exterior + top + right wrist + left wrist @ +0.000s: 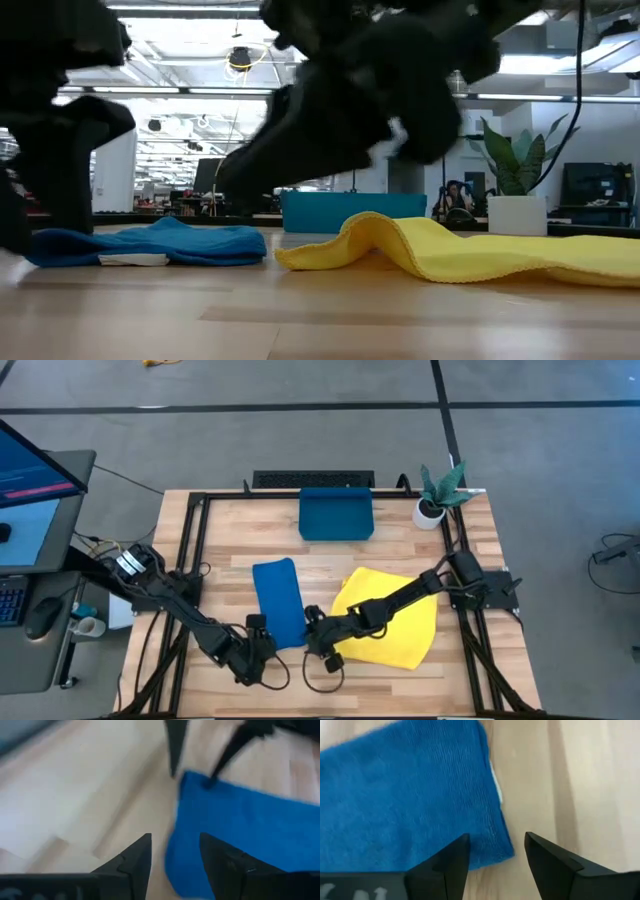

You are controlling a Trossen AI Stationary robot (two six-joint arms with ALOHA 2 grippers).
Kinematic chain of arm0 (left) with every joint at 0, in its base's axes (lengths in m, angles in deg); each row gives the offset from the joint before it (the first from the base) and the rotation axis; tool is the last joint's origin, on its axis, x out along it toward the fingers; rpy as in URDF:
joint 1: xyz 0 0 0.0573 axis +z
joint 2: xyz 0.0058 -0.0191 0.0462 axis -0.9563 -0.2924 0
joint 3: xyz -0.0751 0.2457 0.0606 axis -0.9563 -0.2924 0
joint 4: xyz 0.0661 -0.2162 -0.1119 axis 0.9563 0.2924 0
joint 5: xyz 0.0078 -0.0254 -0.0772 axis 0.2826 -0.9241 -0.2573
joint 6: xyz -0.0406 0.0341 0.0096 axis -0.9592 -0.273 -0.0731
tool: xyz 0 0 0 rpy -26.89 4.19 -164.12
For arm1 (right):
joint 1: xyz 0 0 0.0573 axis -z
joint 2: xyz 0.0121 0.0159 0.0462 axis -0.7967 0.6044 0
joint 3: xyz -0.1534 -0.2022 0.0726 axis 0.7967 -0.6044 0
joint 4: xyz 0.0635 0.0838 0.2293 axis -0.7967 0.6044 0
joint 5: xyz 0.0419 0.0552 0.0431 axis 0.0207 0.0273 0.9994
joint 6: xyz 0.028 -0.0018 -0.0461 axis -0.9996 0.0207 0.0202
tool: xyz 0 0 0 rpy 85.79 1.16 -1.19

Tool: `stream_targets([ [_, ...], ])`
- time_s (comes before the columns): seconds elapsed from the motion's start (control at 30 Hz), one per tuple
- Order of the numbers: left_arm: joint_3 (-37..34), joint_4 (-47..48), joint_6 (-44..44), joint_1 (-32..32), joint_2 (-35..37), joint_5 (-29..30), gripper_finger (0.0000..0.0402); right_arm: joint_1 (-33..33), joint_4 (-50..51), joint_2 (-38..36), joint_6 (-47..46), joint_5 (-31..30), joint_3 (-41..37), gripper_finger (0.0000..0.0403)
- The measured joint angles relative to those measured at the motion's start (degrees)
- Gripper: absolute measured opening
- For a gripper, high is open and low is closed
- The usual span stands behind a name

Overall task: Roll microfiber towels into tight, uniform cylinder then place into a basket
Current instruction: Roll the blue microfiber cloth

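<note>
The blue towel [278, 603] lies folded into a long strip on the wooden desk [230, 535], and the yellow towel [395, 622] lies loose and bumpy just beside it, on the right arm's side. The left hand [257, 651] and the right hand [314, 634] both sit low at the near end of the blue towel, one on each side, and both have their fingers spread apart with nothing held between them. The dark blue basket [336, 515] sits at the far edge of the desk, near a small white pot with a green plant [436, 495].
</note>
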State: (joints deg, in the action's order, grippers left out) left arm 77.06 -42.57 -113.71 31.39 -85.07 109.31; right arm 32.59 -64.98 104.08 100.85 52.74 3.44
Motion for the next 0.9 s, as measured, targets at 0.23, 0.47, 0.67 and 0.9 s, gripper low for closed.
stream_targets([
  [0.23,0.2,-0.1,-0.5,0.1,-2.6,0.9,0.0182,1.2,0.0,1.9,0.0,0.5,0.0,0.0184],
  [0.47,0.2,0.7,-3.3,0.1,-2.8,1.2,0.0178,1.8,-0.4,4.1,-1.5,2.8,-0.1,0.0180],
  [0.67,0.1,0.9,-3.6,0.1,-2.9,0.6,0.0141,2.1,-0.1,4.5,-2.8,1.2,-0.1,0.0177],
  [0.9,0.1,0.5,-1.9,0.1,-2.8,0.3,0.0090,2.8,0.4,4.5,-6.2,0.7,-0.1,0.0127],
])
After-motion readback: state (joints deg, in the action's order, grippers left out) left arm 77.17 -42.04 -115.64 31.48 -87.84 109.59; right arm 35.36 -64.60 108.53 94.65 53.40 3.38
